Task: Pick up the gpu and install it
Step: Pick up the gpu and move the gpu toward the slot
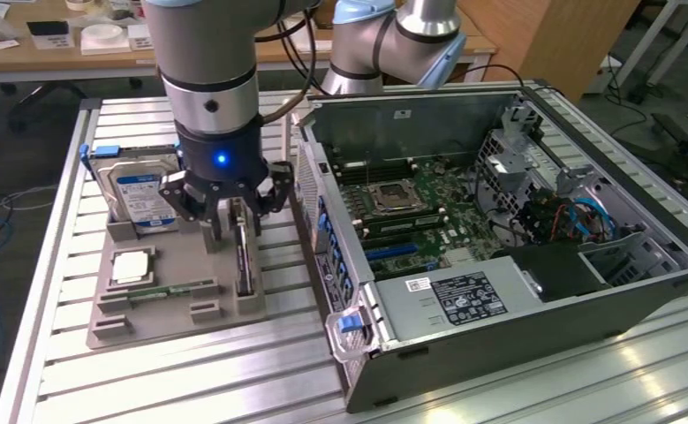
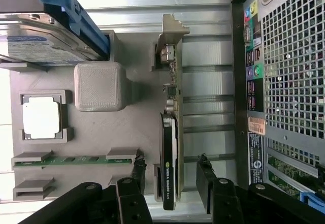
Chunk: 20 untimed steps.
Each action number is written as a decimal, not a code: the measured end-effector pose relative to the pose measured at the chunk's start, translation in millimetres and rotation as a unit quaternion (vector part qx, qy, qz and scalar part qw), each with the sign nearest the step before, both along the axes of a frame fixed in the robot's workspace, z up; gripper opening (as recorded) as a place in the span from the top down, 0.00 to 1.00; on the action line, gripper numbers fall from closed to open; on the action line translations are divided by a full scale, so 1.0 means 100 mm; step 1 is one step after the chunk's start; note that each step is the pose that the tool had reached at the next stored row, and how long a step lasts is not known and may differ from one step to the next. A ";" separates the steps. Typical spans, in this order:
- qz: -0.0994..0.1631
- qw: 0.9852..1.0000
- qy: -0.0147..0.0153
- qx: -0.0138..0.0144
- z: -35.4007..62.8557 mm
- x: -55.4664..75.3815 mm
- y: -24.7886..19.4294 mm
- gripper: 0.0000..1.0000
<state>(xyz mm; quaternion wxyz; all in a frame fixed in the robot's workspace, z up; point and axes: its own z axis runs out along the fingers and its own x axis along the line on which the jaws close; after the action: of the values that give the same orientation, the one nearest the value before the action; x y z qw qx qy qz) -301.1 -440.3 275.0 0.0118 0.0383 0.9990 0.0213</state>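
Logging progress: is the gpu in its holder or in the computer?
In its holder: the gpu stands on edge in the gray tray, outside the case, open hand straddling it.

Tabletop (image 1: 202,380): ribbed bare aluminium, brushed sheen. Tray (image 2: 101,132): matt grey plastic, rough printed grain. Gpu (image 2: 170,148): green circuit board, bright metal bracket, glossy black plastic shroud. Claw (image 2: 170,160): matt black. Case (image 2: 294,56): dark sheet metal, perforated rear. Drive (image 1: 138,190): shiny metal, glossy label.

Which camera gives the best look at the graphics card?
The wrist view: the gpu shows full length, standing on edge in the gray holder. In the exterior view it is a thin dark strip below the hand.
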 end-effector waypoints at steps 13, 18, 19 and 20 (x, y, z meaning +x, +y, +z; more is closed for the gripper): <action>0.000 1.000 0.000 0.000 -0.184 0.00 0.080 0.47; 0.000 1.000 0.000 0.000 -0.265 0.00 0.083 0.47; 0.000 1.000 0.000 0.000 -0.275 0.00 0.084 0.47; 0.000 1.000 0.000 0.000 -0.285 0.00 0.084 0.47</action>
<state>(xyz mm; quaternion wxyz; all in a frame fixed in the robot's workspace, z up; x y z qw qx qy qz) -301.1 -432.0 246.6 0.0119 0.0383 0.9990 0.0214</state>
